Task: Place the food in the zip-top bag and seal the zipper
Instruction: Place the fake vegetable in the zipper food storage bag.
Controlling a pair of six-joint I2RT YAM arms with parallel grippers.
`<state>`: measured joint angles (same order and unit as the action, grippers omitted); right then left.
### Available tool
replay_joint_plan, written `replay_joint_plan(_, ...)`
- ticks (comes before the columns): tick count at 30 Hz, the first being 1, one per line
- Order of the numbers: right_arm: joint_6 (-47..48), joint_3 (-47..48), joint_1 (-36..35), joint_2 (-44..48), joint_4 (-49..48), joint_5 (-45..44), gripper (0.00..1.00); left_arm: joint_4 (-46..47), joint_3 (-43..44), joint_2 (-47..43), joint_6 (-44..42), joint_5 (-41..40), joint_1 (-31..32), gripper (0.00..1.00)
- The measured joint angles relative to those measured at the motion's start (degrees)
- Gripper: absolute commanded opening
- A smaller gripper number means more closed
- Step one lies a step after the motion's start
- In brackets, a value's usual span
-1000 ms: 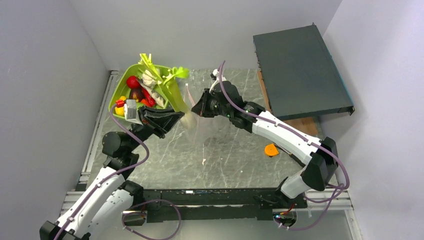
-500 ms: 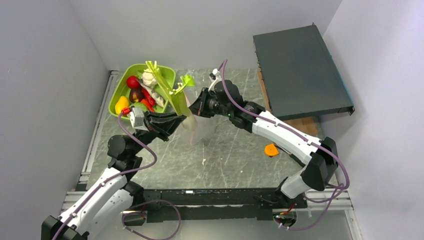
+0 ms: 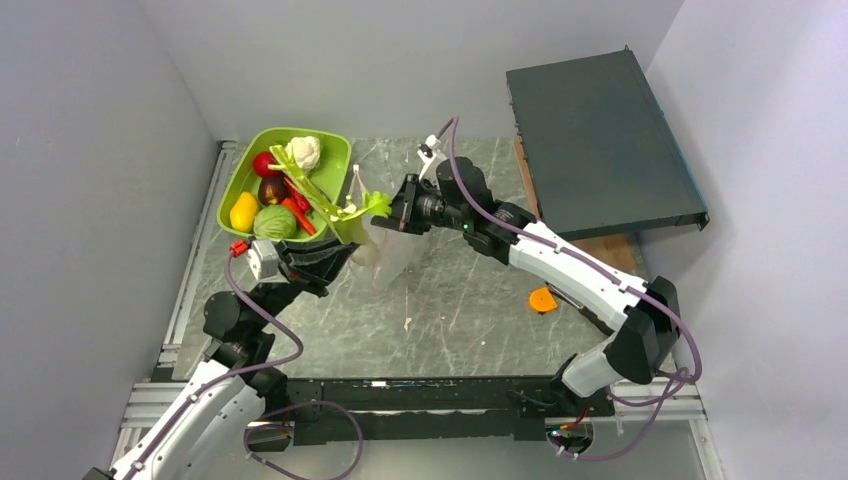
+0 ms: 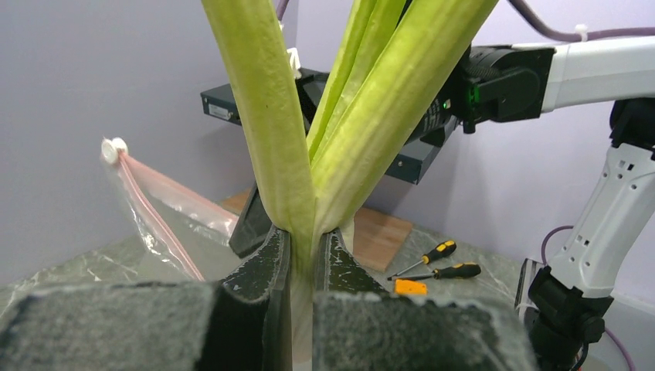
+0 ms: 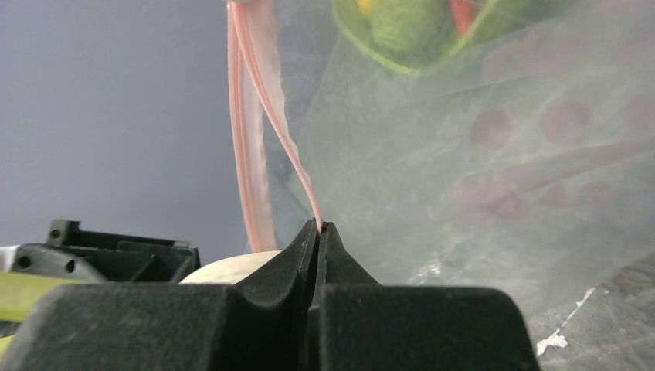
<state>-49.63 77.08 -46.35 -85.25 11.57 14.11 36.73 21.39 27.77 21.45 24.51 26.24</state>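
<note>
A: Your left gripper point(image 4: 303, 239) is clamped narrow on the celery point(image 4: 309, 139) — the jaws pinch its pale base, and the green stalks rise straight out from between them.

B: From above, those stalks lean away from that gripper across the near rim of the green tray point(image 3: 337, 150). The leafy tips reach toward your right gripper point(image 3: 388, 215).

A: And the right one?

B: Your right gripper is closed tight on the bag point(image 5: 463, 154), gripping it at the pink zipper point(image 5: 266, 116). One line of the strip runs up from the fingertips and meets the other at the top; they part lower down, so the mouth gapes there.

A: Where is the bag relative to your left gripper?

B: Just beside it, between your two grippers. The clear plastic hangs down below the right gripper toward the table point(image 3: 470, 310). I cannot tell whether it touches the marble. The celery's base is close to the mouth, but I cannot tell whether it is inside.

A: The other food?

B: In the tray, beyond your left gripper: a tomato point(image 3: 265, 163), a cauliflower point(image 3: 303, 152), a yellow pepper point(image 3: 243, 210), a cabbage point(image 3: 272, 222), a dark purple piece point(image 3: 272, 188) and a red chili point(image 3: 297, 213).

A: An orange disc point(image 3: 542, 299) lies on the table well apart from both grippers, near your right forearm — and two screwdrivers point(image 4: 436, 251) show far beyond the left jaws.
</note>
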Motion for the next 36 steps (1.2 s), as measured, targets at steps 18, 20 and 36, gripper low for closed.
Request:
replay_joint_plan(18,-3.5,-1.1,0.4,0.1,-4.7,7.1,0.0,-5.3,-0.1,-2.9,-0.7,-4.1,0.0,0.0)
replay_joint_plan(20,-5.3,-1.2,0.4,0.0,-5.6,7.6,0.0,-5.2,0.0,-2.9,-0.8,-4.6,0.0,0.0)
replay_joint_plan(36,-21.4,-3.8,0.5,-4.0,-18.3,9.1,0.0,-9.6,-0.9,-1.9,1.0,-11.4,0.0,0.87)
